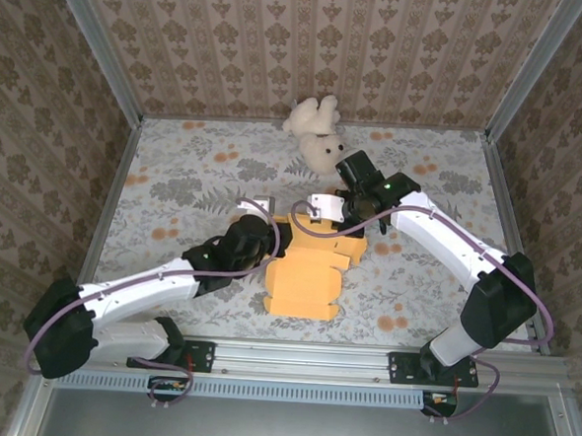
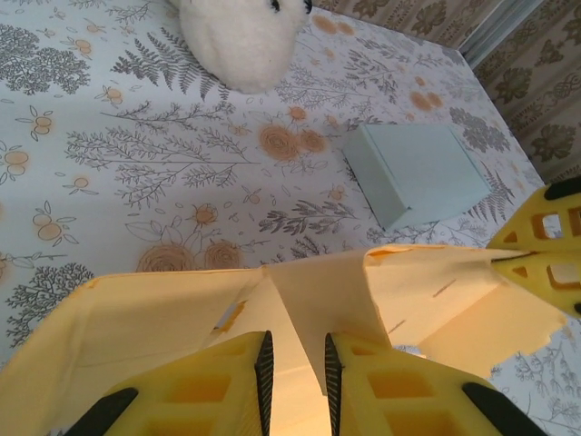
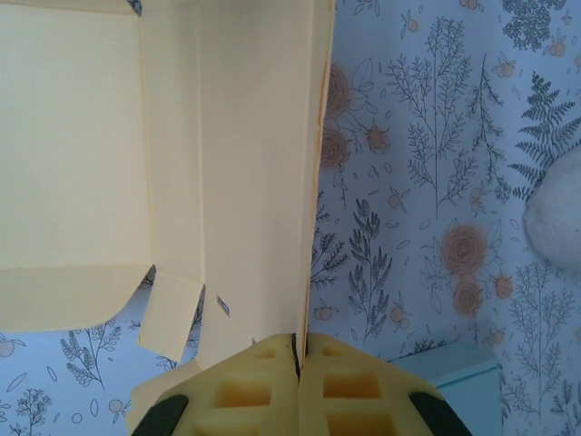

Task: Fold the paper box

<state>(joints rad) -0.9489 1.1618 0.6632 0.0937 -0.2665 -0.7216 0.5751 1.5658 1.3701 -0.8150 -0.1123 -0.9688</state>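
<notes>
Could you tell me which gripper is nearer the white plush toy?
Right. The right gripper pinches the paper box edge nearest the plush toy; the left gripper is part open, farther away.

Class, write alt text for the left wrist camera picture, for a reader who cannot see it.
The left gripper is part open at a raised fold of a yellow paper box; the right gripper grips its edge at the right. Beyond, on a floral tablecloth, lie a pale green box and a white plush toy.
</notes>
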